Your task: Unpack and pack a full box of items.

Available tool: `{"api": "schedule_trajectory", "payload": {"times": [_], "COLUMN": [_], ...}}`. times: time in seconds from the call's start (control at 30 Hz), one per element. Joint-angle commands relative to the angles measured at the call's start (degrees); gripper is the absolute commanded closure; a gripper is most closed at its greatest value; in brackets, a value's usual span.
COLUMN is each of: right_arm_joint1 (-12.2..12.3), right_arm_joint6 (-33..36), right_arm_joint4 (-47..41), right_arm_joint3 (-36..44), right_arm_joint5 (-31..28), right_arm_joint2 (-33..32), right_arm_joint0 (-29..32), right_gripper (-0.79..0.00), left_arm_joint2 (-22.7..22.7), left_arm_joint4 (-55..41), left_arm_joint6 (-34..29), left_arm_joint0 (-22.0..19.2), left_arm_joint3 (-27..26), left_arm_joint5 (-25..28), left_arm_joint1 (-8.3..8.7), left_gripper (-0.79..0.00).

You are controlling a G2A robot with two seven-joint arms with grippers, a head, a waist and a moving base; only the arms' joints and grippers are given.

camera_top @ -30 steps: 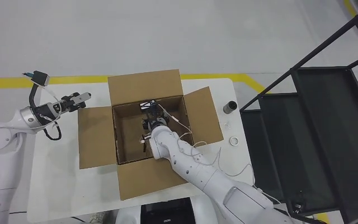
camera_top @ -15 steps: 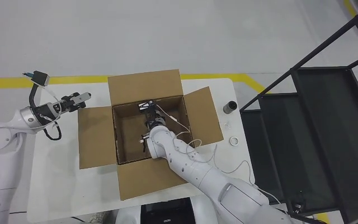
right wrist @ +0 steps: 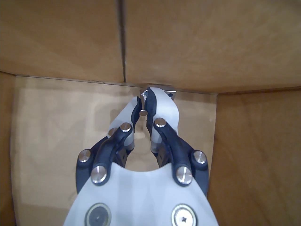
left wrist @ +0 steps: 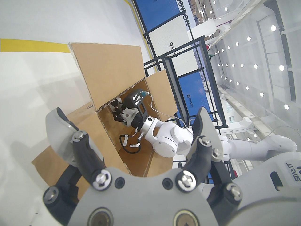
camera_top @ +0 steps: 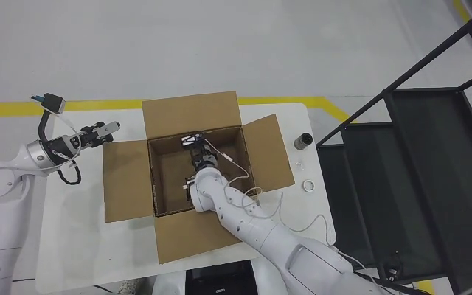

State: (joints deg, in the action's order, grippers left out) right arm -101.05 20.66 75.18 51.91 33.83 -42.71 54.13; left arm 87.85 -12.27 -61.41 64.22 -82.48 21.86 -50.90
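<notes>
An open cardboard box (camera_top: 127, 181) stands on the white table (camera_top: 81, 236) with all its flaps spread out. My right gripper (right wrist: 144, 98) is down inside it, at the seam where the floor meets a wall. It is shut on a small metal part (right wrist: 171, 93) pinched at its tips. From the top, the right gripper (camera_top: 200, 152) sits near the box's far wall. My left gripper (left wrist: 129, 116) is held open and empty above the table, outside the box's left flap, and in the top view the left gripper (camera_top: 109, 129) points toward the box.
A small dark cylinder (camera_top: 302, 139) and a white ring (camera_top: 308, 186) lie on the table right of the box. Black metal steps (camera_top: 402, 169) stand beyond the table's right edge. White cables (camera_top: 243, 166) trail from my right arm over the box.
My right arm has shifted slightly to the left inside the box, its gripper staying near the far wall. The left arm has not moved.
</notes>
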Motion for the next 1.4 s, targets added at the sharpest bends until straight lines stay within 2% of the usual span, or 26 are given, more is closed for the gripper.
{"api": "schedule_trajectory", "payload": {"times": [0.0, 0.1, 0.53, 0.7, 0.8, 1.0, 1.1, 1.37], "right_arm_joint1": [0.4, 1.3, 8.1, 10.3, 11.4, 13.5, 14.1, 14.1], "right_arm_joint6": [0.3, 1.2, 4.0, 1.6, -2.3, -7.8, -9.6, -9.6], "right_arm_joint4": [1.5, 3.5, 0.5, -3.4, -7.0, -13.7, -14.8, -14.8], "right_arm_joint3": [2.5, 7.7, 39.4, 50.6, 56.7, 62.1, 62.4, 62.4], "right_arm_joint5": [-0.1, -1.9, -31.8, -44.5, -50.9, -64.5, -67.0, -67.0], "right_arm_joint2": [-0.3, -1.4, -16.2, -22.0, -25.5, -32.4, -34.1, -34.1], "right_arm_joint0": [1.3, 3.9, 23.2, 31.9, 38.1, 47.8, 50.1, 50.1], "right_gripper": [0.0, 0.0, 0.0, 0.0, 0.0, 0.0, 0.0, 0.0], "left_arm_joint2": [0.0, 0.0, 0.0, 0.0, 0.0, 0.0, 0.0, 0.0], "left_arm_joint4": [0.0, 0.0, 0.0, 0.0, 0.0, 0.0, 0.0, 0.0], "left_arm_joint6": [0.0, 0.0, 0.0, 0.0, 0.0, 0.0, 0.0, 0.0], "left_arm_joint0": [0.0, 0.0, 0.0, 0.0, 0.0, 0.0, 0.0, 0.0], "left_arm_joint3": [0.0, 0.0, 0.0, 0.0, 0.0, 0.0, 0.0, 0.0], "left_arm_joint5": [0.0, 0.0, 0.0, 0.0, 0.0, 0.0, 0.0, 0.0], "left_arm_joint1": [0.0, 0.0, 0.0, 0.0, 0.0, 0.0, 0.0, 0.0], "left_gripper": [-0.785, -0.785, -0.785, -0.785, -0.785, -0.785, -0.785, -0.785]}}
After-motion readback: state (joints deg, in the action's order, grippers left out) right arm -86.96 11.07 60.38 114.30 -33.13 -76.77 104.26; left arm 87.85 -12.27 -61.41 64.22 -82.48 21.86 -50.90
